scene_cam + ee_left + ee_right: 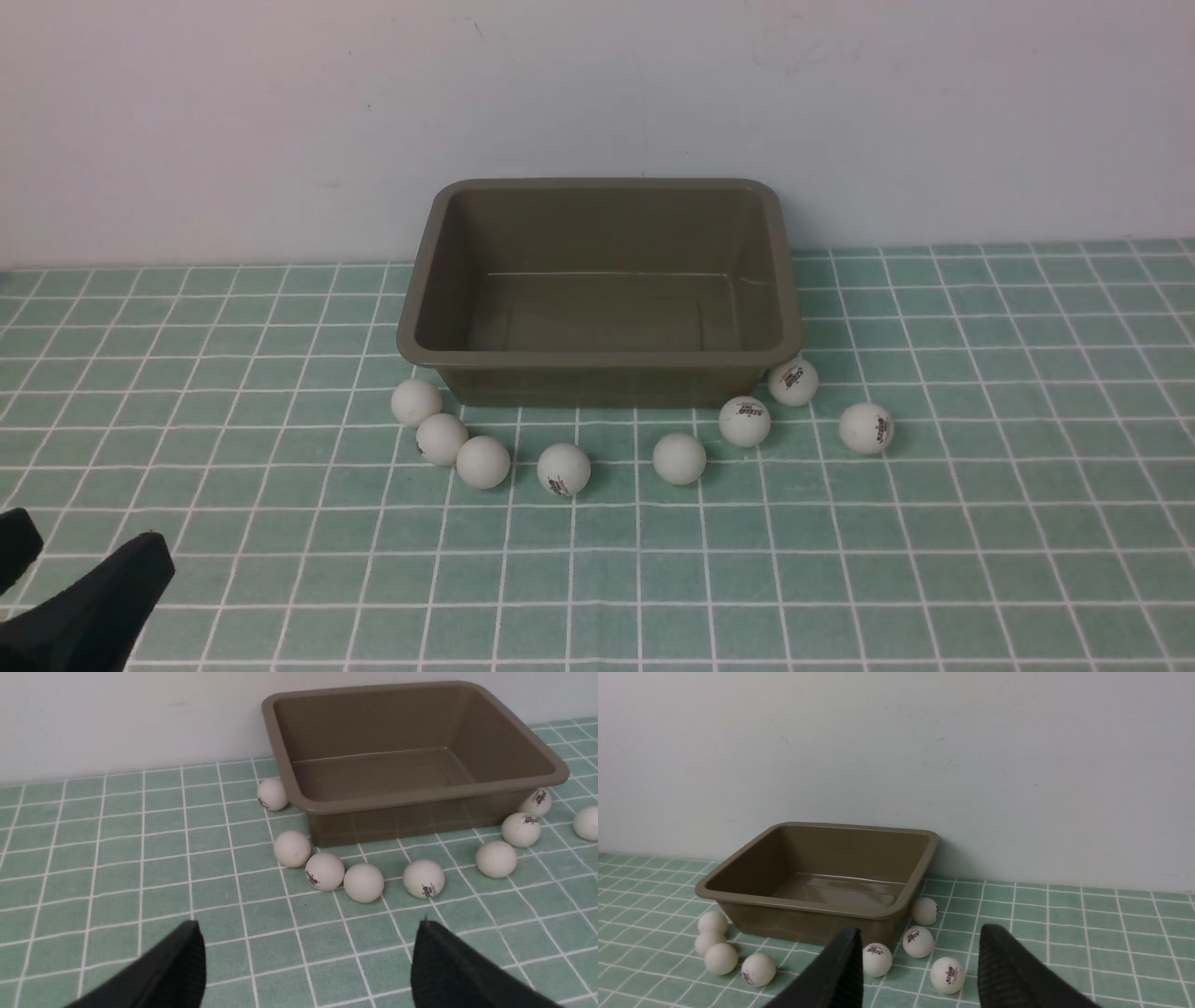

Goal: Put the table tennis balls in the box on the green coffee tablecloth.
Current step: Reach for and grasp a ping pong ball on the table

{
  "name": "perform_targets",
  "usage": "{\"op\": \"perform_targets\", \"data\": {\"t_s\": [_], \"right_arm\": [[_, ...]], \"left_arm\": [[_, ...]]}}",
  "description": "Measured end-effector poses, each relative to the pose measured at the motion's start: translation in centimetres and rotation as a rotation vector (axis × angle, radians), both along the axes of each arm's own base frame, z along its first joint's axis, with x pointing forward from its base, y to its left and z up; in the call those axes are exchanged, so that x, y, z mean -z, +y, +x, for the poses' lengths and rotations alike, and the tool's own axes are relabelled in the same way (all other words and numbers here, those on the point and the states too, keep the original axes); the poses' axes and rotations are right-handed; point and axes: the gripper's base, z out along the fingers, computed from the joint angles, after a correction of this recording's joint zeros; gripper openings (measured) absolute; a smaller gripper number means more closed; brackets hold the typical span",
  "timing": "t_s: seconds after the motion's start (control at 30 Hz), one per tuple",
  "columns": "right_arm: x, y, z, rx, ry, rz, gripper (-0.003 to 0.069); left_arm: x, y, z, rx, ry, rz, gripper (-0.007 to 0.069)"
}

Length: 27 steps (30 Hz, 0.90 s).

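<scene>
The olive-brown box [597, 357] stands empty at the back middle of the green checked tablecloth [840, 579]. Several white table tennis balls lie in a curved row on the cloth along its near side, from one at the left [415, 402] to one at the right [865, 427]. My left gripper [89, 546] is open and empty at the near left, well short of the balls; in the left wrist view [307, 926] its fingers frame the left balls [363, 882]. My right gripper [922, 933] is open and empty, short of the right balls [947, 975], and is out of the front view.
A plain pale wall [597, 93] rises right behind the box. In the left wrist view one more ball [272, 794] lies against the box's left side. The box also shows in the left wrist view [420, 795] and the right wrist view [803, 907].
</scene>
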Motion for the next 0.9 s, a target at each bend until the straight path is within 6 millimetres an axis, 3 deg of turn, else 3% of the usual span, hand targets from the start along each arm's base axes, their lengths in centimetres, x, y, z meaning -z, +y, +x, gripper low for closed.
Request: {"op": "perform_targets", "data": {"t_s": [0.27,0.53,0.73,0.9], "right_arm": [[0.3,0.4,3.1,-0.069,0.101,-0.123,0.0316],[0.8,0.8,6.0,-0.145,0.202,-0.132,0.0316],[0.8,1.6,7.8,-0.263,0.234,-0.168,0.0316],[-0.5,1.7,9.9,-0.307,0.241,-0.25,0.0316]], "left_arm": [[-0.5,0.5,2.3,0.004,0.073,0.066,0.0532],[-0.7,0.5,2.5,0.001,0.048,0.067,0.0532],[-1.2,0.1,2.6,0.011,0.01,-0.046,0.0532],[-1.2,-0.7,2.3,0.102,0.024,-0.07,0.0532]]}}
